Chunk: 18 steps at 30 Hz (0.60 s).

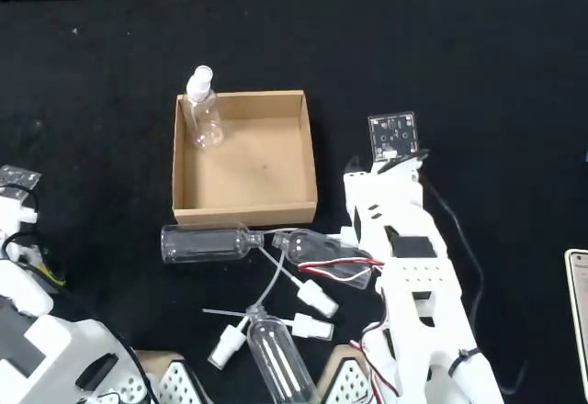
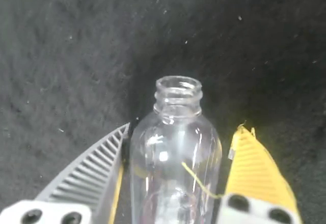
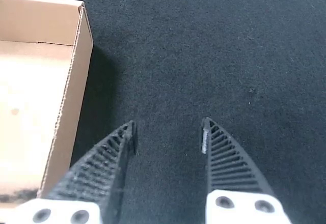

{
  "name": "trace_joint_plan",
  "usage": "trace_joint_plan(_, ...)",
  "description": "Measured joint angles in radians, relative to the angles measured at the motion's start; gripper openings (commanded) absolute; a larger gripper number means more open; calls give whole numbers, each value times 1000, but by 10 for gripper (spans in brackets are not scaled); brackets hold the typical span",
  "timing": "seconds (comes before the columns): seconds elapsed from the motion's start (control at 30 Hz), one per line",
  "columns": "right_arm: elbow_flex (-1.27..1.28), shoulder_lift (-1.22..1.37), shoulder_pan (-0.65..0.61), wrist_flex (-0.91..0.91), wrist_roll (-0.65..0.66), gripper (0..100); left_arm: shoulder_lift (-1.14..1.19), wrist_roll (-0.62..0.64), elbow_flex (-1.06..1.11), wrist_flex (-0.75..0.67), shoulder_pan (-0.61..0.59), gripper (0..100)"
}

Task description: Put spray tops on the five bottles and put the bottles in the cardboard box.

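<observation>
In front of the cardboard box (image 1: pixel 244 213), toward its left front corner, an uncapped bottle (image 1: pixel 202 242) lies on its side on the black cloth (image 1: pixel 92 101), just clear of the box wall. Inside the box, in the far left corner, a capped bottle (image 1: pixel 203 115) stands upright with its spray top on.

Off to the left of the box, the left gripper (image 2: pixel 186 128) is opening around a clear open-necked bottle (image 2: pixel 175 158) — a grey finger on one flank, a yellow one on the other, the neck pointing toward the box. Three loose spray tops (image 1: pixel 317 298) lie in front of the box, around another uncapped bottle, their thin tubes crossing.

Near the box's right front corner another uncapped bottle (image 1: pixel 322 252) lies tilted, up against the white arm.

Just beside the box's right wall the right gripper (image 3: pixel 168 130) hangs over bare cloth — fingers partly open, nothing between them.
</observation>
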Motion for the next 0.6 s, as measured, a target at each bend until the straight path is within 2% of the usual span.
trace_joint_plan(0.47,0,0,0,0,0,187,0,0,-54,41,-46,290)
trace_joint_plan(0.6,0,0,0,0,0,187,2,-46,-58,54,-57,287)
